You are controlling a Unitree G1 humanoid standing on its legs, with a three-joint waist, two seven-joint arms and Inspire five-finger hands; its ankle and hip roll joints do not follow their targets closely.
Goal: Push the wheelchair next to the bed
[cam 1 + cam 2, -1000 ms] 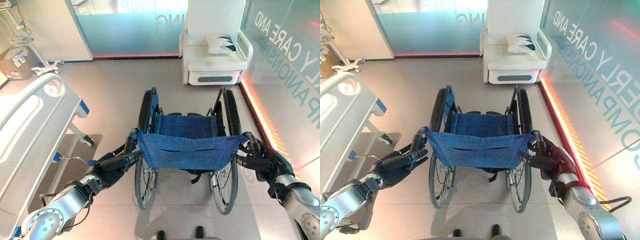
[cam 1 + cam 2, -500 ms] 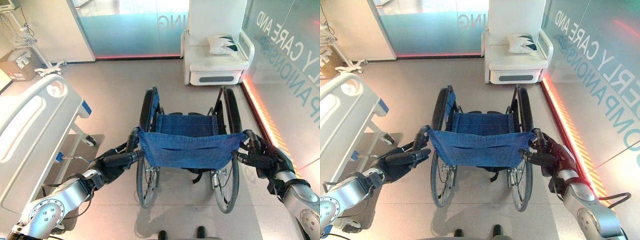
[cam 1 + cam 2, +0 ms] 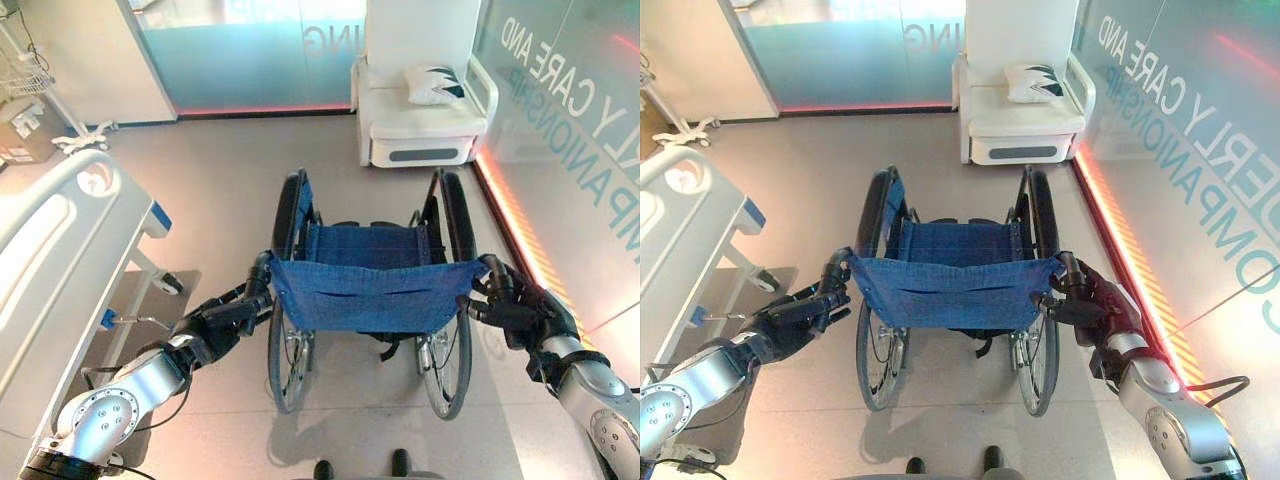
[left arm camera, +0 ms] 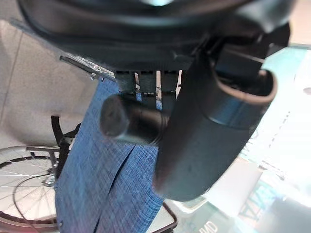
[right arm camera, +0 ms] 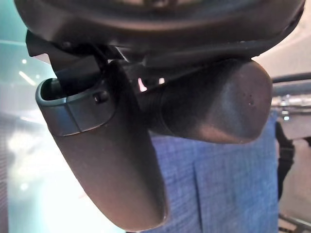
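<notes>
- The wheelchair with blue fabric seat and backrest, black tyres and spoked wheels (image 3: 368, 290) is standing on the pale grey floor (image 3: 230, 190) in the middle of the head view, directly ahead of the robot, with the white hospital bed with moulded side rail (image 3: 60, 250) off at about 9 to 10 o'clock and still apart from it.
- The left hand (image 3: 225, 318) is wrapping its fingers around the black left push handle (image 3: 258, 282); the left wrist view is showing that grip (image 4: 131, 119) lying inside the hand.
- The right hand (image 3: 515, 312) is still open at the black right push handle (image 3: 492, 272).
- The wheelchair's long axis is running from 6 to 12 o'clock, with the backrest nearest the robot and the seat facing 12 o'clock toward the white armchair with a cushion (image 3: 422, 95).
- Risk, as a judgement: pushing straight ahead would be carrying the chair toward the armchair, not the bed, so a turn toward 9 o'clock is needed.
- Uneven force between the two hands could be swinging the chair too sharply, clipping the bed's frame or castor (image 3: 172, 285).
- On the right, the glass wall with its glowing floor strip (image 3: 510, 215) is lying close to the right wheel, so a rightward drift could be scraping it.
</notes>
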